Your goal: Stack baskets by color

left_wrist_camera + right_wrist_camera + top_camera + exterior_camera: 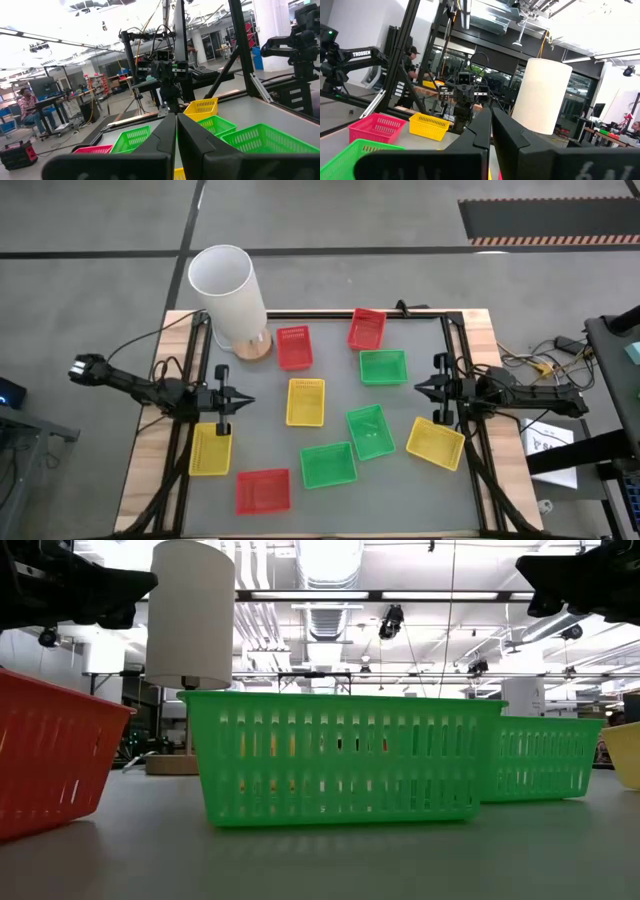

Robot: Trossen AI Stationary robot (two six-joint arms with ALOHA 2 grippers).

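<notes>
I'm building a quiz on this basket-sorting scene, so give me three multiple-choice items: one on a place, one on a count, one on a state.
1. Where does the white cylinder stand?
A. far-left corner of the table
B. table centre
C. near-right corner

2. How many green baskets lie on the table?
A. one
B. three
C. five

3. How are the baskets arranged?
A. all stacked
B. stacked by pairs
C. all lying singly

Answers: 1 A, it stands on a wooden base by the far-left edge. 2 B, green baskets at. 3 C, none sits inside another.
</notes>
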